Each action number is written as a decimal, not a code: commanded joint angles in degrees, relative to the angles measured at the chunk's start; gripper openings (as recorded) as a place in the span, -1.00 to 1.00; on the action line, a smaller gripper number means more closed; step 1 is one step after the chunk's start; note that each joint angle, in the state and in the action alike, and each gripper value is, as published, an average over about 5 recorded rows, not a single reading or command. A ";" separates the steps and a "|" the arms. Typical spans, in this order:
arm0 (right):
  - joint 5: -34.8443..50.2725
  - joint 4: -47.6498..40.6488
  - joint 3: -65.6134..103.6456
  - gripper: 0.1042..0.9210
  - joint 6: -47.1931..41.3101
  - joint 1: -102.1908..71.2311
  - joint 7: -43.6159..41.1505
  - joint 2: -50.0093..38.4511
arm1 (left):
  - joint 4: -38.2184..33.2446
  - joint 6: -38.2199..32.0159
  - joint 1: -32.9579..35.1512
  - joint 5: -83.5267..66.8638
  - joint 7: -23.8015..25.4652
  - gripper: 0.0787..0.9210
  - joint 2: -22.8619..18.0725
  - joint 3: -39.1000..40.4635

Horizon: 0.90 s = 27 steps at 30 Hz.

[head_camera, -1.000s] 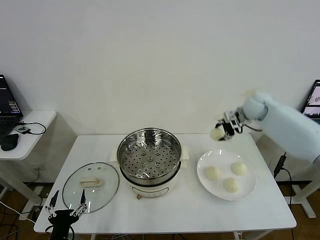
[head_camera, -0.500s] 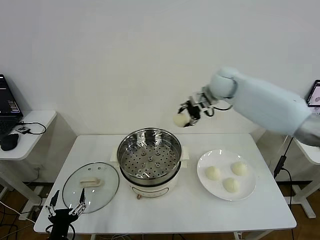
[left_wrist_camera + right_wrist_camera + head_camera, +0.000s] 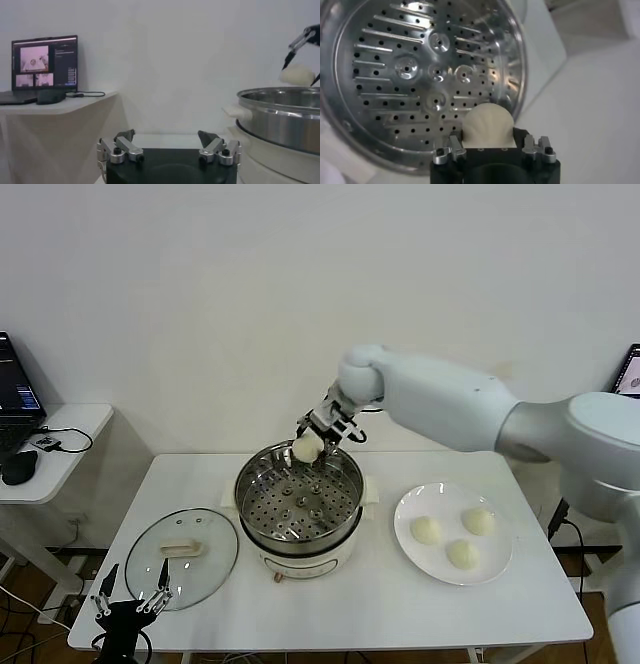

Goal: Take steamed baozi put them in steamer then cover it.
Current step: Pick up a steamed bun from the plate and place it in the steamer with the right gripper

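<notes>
- Held baozi [image 3: 306, 447]: smooth, cream-white, round; suspended above the far rim of the steamer [image 3: 298, 502].
- Right gripper [image 3: 318, 438]: clenched on this bun, clear of the perforated tray.
- Three buns [image 3: 426, 530] remain on the plate [image 3: 410, 552], right of the steamer.
- Left gripper [image 3: 131, 602]: released, fingers spread, at the table's near-left edge by the cover [image 3: 181, 557].

No legible text or labels.

Head view high, frontal; wrist views close; steamer [image 3: 298, 499] shared
</notes>
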 commanded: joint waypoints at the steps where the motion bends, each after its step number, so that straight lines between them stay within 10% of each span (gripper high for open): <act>1: -9.41 -5.60 -2.28 0.28 9.72 -3.23 3.61 5.85 | 0.03 -0.20 -0.05 -0.67 0.19 0.77 -0.03 0.02; 16: -17.29 -11.73 -0.62 0.31 16.43 -6.21 7.07 8.91 | -0.22 -0.20 -0.06 -0.56 0.05 0.77 -0.12 0.15; 27: -13.32 -8.96 -1.17 0.75 14.65 -3.31 6.06 6.93 | -0.64 -0.02 0.19 -0.50 -0.24 0.77 -0.22 0.06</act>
